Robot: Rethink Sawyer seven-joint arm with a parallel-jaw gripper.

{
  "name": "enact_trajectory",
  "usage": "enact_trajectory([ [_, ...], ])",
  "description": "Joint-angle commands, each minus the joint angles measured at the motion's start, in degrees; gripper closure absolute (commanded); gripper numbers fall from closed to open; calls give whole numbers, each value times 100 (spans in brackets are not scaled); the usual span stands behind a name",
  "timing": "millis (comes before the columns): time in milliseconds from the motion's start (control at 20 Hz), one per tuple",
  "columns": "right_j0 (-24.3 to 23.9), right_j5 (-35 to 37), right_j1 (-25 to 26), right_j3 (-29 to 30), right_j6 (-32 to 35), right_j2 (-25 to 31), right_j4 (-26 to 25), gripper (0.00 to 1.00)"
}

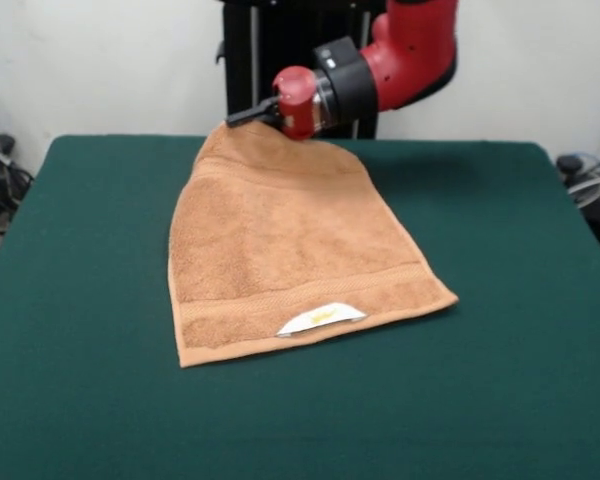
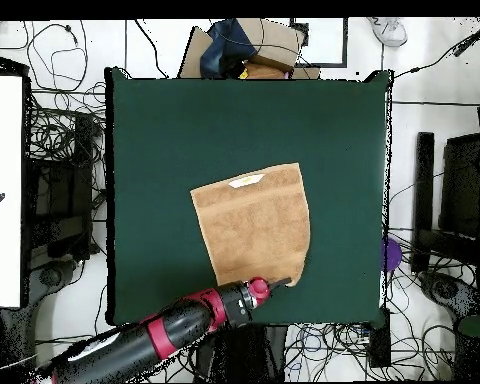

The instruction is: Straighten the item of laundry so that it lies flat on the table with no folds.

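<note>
Dark green felt fills the scene, the table (image 1: 90, 300) wide and bare around one tan towel (image 1: 290, 250) lying near its middle, a bit toward the robot's edge. Near the camera in the front view, the towel's hem runs straight and flat, with a woven band just above it and a small white label (image 1: 320, 318) with a yellow mark sitting right on that edge. Further back the cloth narrows and rises, its far end lifted off the felt and drawn up toward the gripper (image 1: 242, 116). And there's the red and black arm (image 1: 410, 50), reaching in low across the table's edge, its dark tip at the towel's raised corner; whether the fingers are pinching the cloth or merely resting against it, I cannot tell from either view. From overhead the towel (image 2: 254, 225) reads as a rough square, slightly skewed, the label (image 2: 247, 181) at the side away from the arm (image 2: 174, 330), and the gripper (image 2: 279, 284) touching the lower-right corner.
</note>
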Motion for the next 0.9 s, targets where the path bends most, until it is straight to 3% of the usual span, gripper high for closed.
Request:
enact_trajectory([
  [50, 35, 765, 644, -1019, 736, -139, -361, 100],
  [400, 31, 1037, 548, -1147, 680, -147, -833, 100],
  [900, 174, 1845, 784, -1322, 906, -471, -1413, 100],
])
